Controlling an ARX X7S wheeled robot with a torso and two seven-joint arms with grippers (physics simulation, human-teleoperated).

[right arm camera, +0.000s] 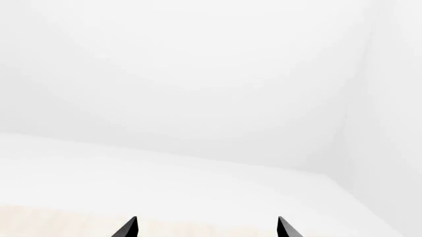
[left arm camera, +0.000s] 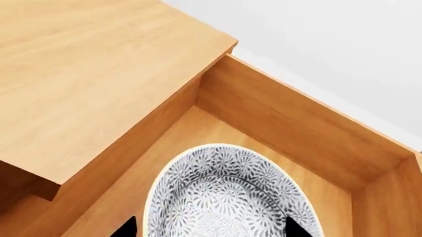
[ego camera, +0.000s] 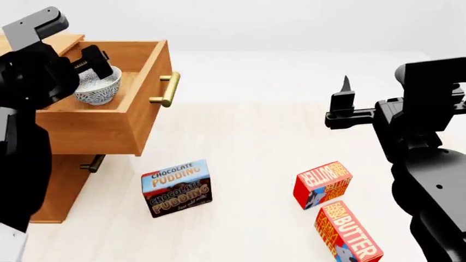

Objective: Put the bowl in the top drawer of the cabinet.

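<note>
The bowl [ego camera: 97,88], white with a grey-blue pattern, sits inside the pulled-out top drawer [ego camera: 109,128] of the orange-brown cabinet [ego camera: 51,191]. My left gripper [ego camera: 98,68] hovers right over the bowl, open. In the left wrist view the bowl [left arm camera: 224,197] lies on the drawer floor between the drawer wall [left arm camera: 297,118] and the cabinet top [left arm camera: 86,74]. My left gripper [left arm camera: 211,229] straddles it, the dark fingertips [left arm camera: 128,228] spread as wide as the bowl. Far to the right, my right gripper [ego camera: 342,101] hangs open over the floor, and the right wrist view shows nothing between its tips [right arm camera: 207,228].
A brass bar handle [ego camera: 167,90] juts from the drawer front; the lower drawer's handle [ego camera: 93,162] shows beneath it. On the pale floor lie a chocolate pudding box [ego camera: 177,187] and two red butter boxes [ego camera: 322,184] [ego camera: 347,233].
</note>
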